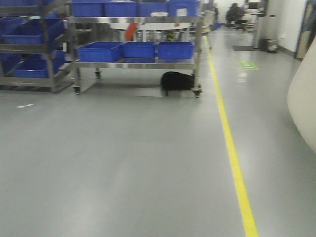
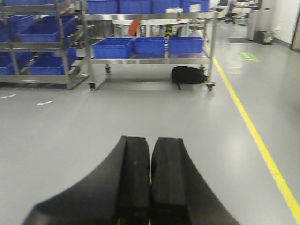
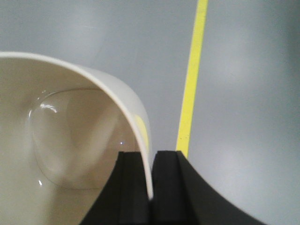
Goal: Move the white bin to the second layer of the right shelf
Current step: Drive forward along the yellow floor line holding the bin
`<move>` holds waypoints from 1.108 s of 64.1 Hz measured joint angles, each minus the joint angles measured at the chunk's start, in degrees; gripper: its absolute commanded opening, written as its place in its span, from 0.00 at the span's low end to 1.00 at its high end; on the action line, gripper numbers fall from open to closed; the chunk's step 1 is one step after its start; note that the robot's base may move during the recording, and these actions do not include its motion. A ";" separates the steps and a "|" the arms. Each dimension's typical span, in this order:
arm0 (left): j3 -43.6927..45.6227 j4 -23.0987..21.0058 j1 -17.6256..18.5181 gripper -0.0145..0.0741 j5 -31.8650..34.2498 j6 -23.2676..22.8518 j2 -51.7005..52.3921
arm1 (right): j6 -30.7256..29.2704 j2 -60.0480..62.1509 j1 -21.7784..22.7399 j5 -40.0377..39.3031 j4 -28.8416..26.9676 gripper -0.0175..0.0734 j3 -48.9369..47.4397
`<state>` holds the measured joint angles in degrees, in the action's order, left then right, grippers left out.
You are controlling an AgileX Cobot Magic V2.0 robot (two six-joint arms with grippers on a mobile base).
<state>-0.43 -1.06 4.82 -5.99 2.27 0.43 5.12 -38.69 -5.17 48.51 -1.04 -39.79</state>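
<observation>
The rim of a glossy cream-white plastic bin (image 3: pixel 70 140) is clamped between the two black fingers (image 3: pixel 131 192) of the right end effector (image 3: pixel 151 187), and the thin wall is seen running into the narrow slit between them. The bin is held clear of the smooth grey floor (image 3: pixel 253 93). Its body extends to the left of and ahead of this end effector, with the open inside turned toward the wrist camera. The rounded base shows as a shiny patch within. A yellow floor line (image 3: pixel 192 79) is seen beyond the end effector, slightly to its right. In the front-facing view, the bin's curved outer side is seen at the right edge.

The left end effector (image 2: pixel 150 192) is pressed together, with only a hairline seam between its black fingers and nothing held. Far ahead of it stands a stainless steel wheeled rack (image 2: pixel 150 61) loaded with blue rectangular crates (image 2: pixel 112 48). A black bag (image 2: pixel 187 75) lies on the floor under the rack's right end. A second steel rack (image 2: pixel 37 78) with more blue crates is seen ahead and to the left.
</observation>
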 measured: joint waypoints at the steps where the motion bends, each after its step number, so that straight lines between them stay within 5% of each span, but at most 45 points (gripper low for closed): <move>1: 0.00 0.00 0.00 0.26 0.00 0.00 0.00 | 0.00 0.00 0.00 0.00 0.00 0.25 0.00; 71: 0.00 0.00 0.00 0.26 0.00 0.00 0.00 | 0.00 0.00 0.00 0.12 0.00 0.25 0.00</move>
<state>-0.43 -1.06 4.82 -5.99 2.27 0.43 5.12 -38.69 -5.17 48.64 -1.04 -39.79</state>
